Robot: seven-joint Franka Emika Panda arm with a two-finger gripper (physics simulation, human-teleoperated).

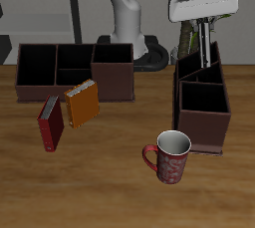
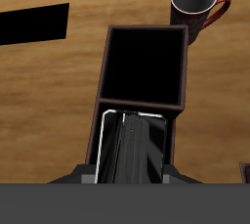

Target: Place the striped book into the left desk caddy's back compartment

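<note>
The gripper (image 1: 205, 35) grips the striped book (image 1: 206, 45) upright, long axis vertical, over the back compartment (image 1: 199, 69).

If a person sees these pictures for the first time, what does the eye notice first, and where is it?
First, the claw hanging over the right caddy, lowering the striped book upright into the back compartment. Next, the red mug near the table's front edge, just in front of that caddy. Then the red book and orange book, lying in front of the wide caddy.
</note>
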